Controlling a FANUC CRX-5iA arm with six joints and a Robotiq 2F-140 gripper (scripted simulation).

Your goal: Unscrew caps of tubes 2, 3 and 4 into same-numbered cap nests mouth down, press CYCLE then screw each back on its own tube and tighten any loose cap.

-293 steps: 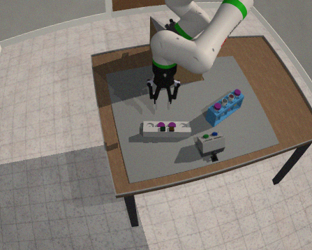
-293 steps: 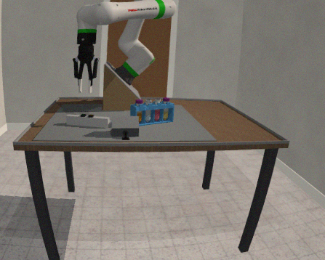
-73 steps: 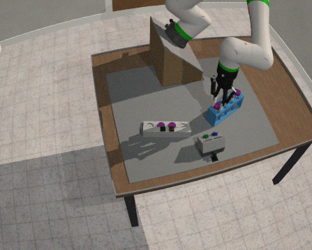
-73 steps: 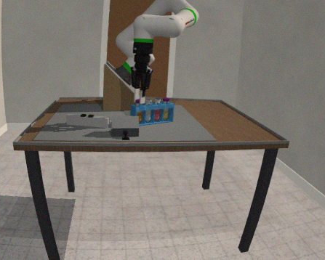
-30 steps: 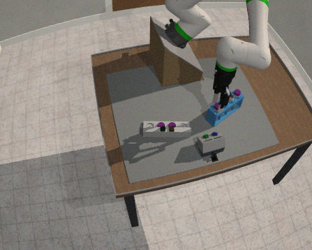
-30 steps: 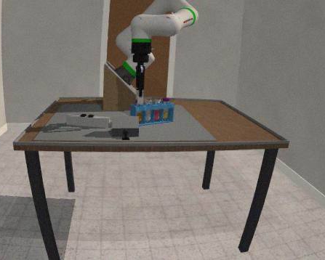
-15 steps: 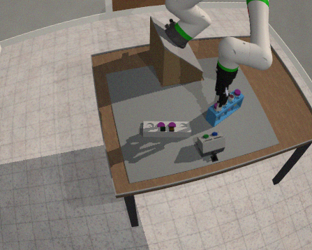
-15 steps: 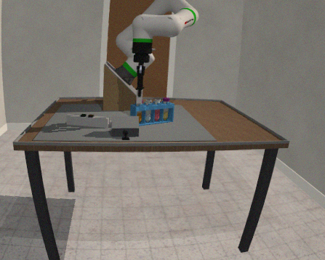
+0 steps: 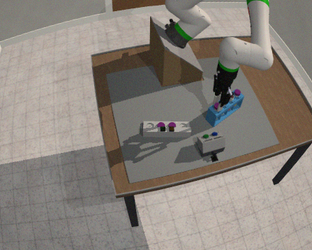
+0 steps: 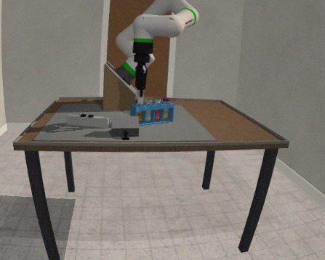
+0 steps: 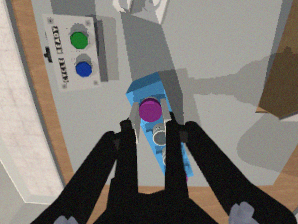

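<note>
Your tool is clamped on the cap of tube 4. In the wrist view that purple cap sits squarely between the two fingers, at the centre of the frame. It is at the end of the blue decapping station that lies nearer the key desk. The cap looks seated on its tube rather than lifted off, so I judge you are partway through unscrewing it.

Two caps are already out. They sit side by side in the middle two places of the white cap tray, left of centre in the top view: one cap and its neighbour. Counting from the arm's side, those should be nests 2 and 3. The tray's outer places show no cap. Just below your fingers, the wrist view shows an uncapped tube mouth. The cap of tube 1 stands on the rack's far end.

Left to do: finish this cap and set it in nest 4, then press the blue CYCLE key. Wait for green, recap all three tubes, let go, and press the green READY key. The lamps are too small to read.
</note>
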